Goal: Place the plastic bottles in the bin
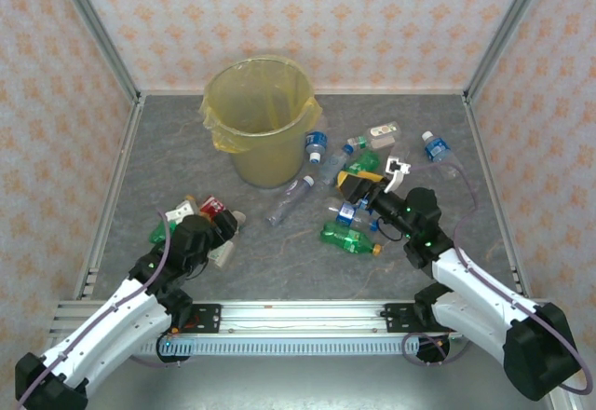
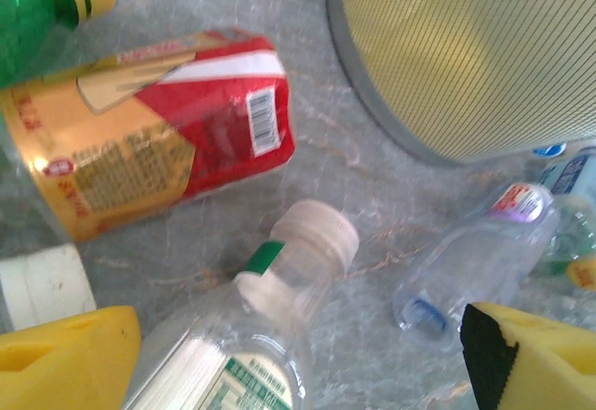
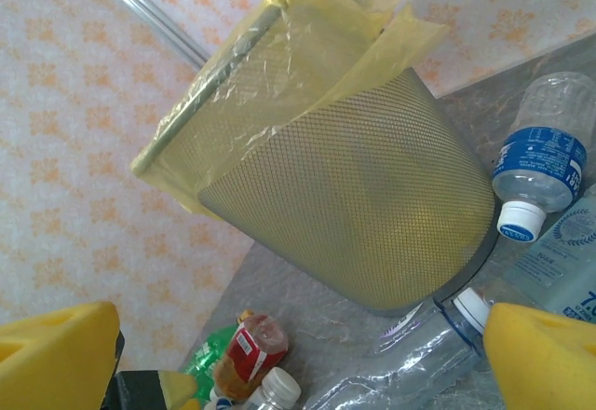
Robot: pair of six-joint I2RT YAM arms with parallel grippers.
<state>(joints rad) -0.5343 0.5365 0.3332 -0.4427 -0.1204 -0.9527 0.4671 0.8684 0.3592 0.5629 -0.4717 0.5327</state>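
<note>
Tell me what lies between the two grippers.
A clear bottle on its side, seen in the top view, between the left gripper and the right gripper.

Bin (image 3: 372, 196): grey mesh, yellow liner. Tabletop (image 2: 372, 205): marbled grey. Beyond the left end effector (image 2: 298, 363), yellow-padded, a red-and-gold labelled bottle (image 2: 158, 140).

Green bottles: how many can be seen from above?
3 green bottles: one at the left, beside the left gripper; one lying nearer than the right gripper; one just beyond that gripper. Others may be hidden.
</note>
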